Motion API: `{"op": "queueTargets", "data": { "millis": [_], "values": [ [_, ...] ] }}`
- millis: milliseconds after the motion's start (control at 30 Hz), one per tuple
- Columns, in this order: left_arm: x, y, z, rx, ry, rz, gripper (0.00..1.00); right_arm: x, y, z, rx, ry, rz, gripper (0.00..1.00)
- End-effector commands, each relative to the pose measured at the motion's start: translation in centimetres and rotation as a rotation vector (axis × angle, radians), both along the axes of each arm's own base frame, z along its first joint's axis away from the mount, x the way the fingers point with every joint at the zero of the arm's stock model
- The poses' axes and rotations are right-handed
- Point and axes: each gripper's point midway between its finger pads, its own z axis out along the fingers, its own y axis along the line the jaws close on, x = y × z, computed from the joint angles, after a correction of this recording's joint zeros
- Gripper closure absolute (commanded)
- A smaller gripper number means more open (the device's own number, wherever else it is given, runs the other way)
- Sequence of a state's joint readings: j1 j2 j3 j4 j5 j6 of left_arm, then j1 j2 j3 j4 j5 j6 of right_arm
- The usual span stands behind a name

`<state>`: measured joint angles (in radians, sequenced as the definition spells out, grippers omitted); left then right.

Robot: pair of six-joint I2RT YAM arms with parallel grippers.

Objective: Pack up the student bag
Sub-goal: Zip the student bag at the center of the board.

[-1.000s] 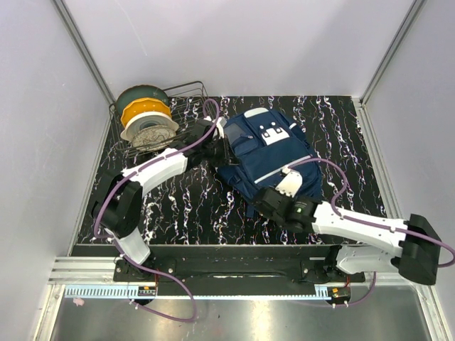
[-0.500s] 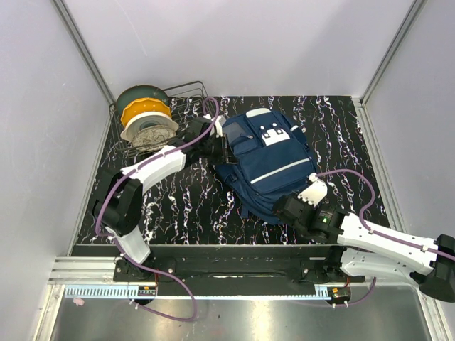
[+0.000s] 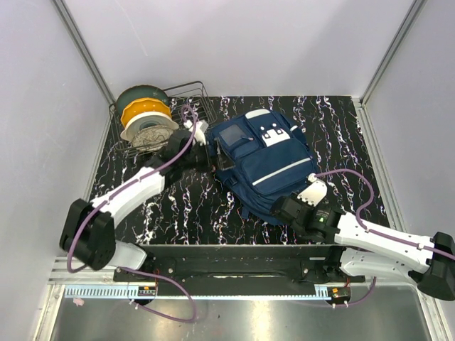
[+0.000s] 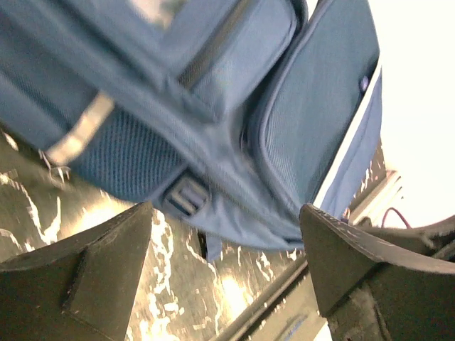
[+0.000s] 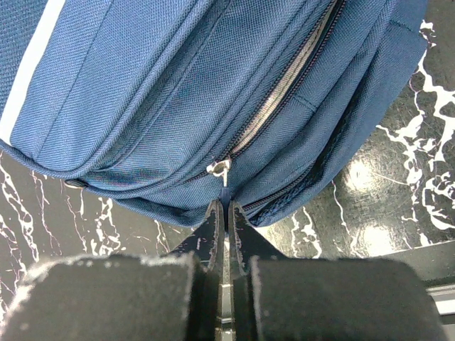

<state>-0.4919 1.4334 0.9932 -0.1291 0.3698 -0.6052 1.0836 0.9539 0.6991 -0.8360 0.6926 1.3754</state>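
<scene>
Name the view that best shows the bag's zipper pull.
Right wrist: the zipper pull is close and sharp. Top external shows the student bag, the pull too small. Left wrist shows another side, without that pull.

Two arms are being recorded, the left arm [image 3: 135,190] and the right arm [image 3: 377,238], each being clad in smooth white shells between black joints, each being run along by a looping purple cable [image 3: 348,172], and each being tipped with matte black wedge-shaped fingers [image 4: 89,277].
</scene>
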Motion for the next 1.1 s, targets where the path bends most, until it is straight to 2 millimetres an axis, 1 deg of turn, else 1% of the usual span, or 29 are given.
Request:
{"op": "queueTargets", "data": {
  "millis": [0,33,67,100,133,167,200,233,267,367,400,433,467,500,533,567,600,700,733,800,867,900,933,1000,1067],
  "values": [
    [-2.4,0.0,-0.1,-0.077,0.015,0.074,0.11,0.9,-0.4,0.5,0.006,-0.051,-0.043,1.0],
    [-3.5,-0.2,-1.4,-0.084,0.059,0.091,0.11,1.0,-0.2,0.6,0.017,-0.057,-0.041,1.0],
    [-4.1,-0.4,-1.5,-0.097,0.066,0.094,0.1,1.1,-0.1,0.7,0.026,-0.062,-0.04,1.0],
    [-3.8,-0.9,-0.8,-0.129,0.037,0.107,0.1,1.0,-0.1,0.7,0.026,-0.062,-0.032,1.0],
    [-4.9,-1.9,-1.1,-0.148,0.052,0.094,0.1,1.1,0.2,0.8,0.036,-0.067,-0.027,1.0],
    [-5.0,-2.7,-0.2,-0.185,0.023,0.083,0.1,1.1,0.2,0.7,0.038,-0.065,-0.023,1.0],
    [-5.0,-3.1,-0.1,-0.193,0.015,0.091,0.1,1.1,0.3,0.7,0.031,-0.065,-0.011,1.0],
    [-5.7,-4.1,0.2,-0.213,0.021,0.073,0.1,1.1,0.5,0.8,0.031,-0.066,-0.005,1.0],
    [-5.7,-4.8,0.5,-0.234,0.014,0.069,0.1,1.1,0.5,0.9,0.026,-0.064,0.003,1.0],
    [-5.8,-6.1,0.1,-0.268,0.039,0.107,0.1,1.0,0.8,1.0,0.031,-0.059,0.016,1.0],
    [-5.8,-6.0,-0.5,-0.273,0.048,0.129,0.1,1.0,1.0,1.1,0.038,-0.059,0.02,1.0],
    [-6.0,-6.3,-0.8,-0.294,0.075,0.146,0.1,1.0,1.2,1.2,0.048,-0.06,0.024,1.0],
    [-5.8,-6.6,-0.7,-0.319,0.068,0.16,0.1,0.9,1.3,1.2,0.055,-0.057,0.029,1.0],
    [-5.7,-6.5,-1.3,-0.32,0.074,0.18,0.12,0.9,1.4,1.2,0.061,-0.058,0.032,1.0],
    [-5.6,-6.6,-1.4,-0.332,0.084,0.19,0.14,0.9,1.7,1.3,0.075,-0.058,0.037,1.0],
    [-5.4,-6.8,-1.9,-0.328,0.095,0.197,0.16,1.0,1.8,1.3,0.081,-0.06,0.037,1.0],
    [-5.3,-6.9,-1.9,-0.333,0.104,0.202,0.19,1.0,2.0,1.4,0.09,-0.062,0.042,1.0],
    [-5.5,-7.1,-2.5,-0.321,0.114,0.215,0.21,1.0,2.0,1.5,0.089,-0.064,0.05,1.0],
    [-5.6,-7.0,-2.4,-0.318,0.114,0.223,0.21,1.0,2.1,1.6,0.089,-0.065,0.053,1.0],
    [-5.7,-6.4,-3.1,-0.301,0.12,0.264,0.23,1.0,2.1,1.7,0.084,-0.068,0.057,1.0],
    [-5.4,-6.1,-2.6,-0.326,0.102,0.299,0.31,1.1,2.2,1.9,0.089,-0.072,0.056,1.0],
    [-5.4,-5.8,-3.0,-0.331,0.103,0.31,0.34,1.1,2.2,1.9,0.09,-0.073,0.056,1.0],
    [-5.2,-5.9,-2.5,-0.353,0.087,0.315,0.43,1.1,2.2,2.0,0.09,-0.073,0.056,1.0],
    [-4.9,-6.1,-2.3,-0.365,0.075,0.311,0.53,1.1,2.3,2.0,0.095,-0.073,0.058,1.0],
    [-4.7,-6.8,-2.5,-0.371,0.079,0.298,0.63,1.2,2.4,2.2,0.098,-0.076,0.061,1.0]
  ]
}}
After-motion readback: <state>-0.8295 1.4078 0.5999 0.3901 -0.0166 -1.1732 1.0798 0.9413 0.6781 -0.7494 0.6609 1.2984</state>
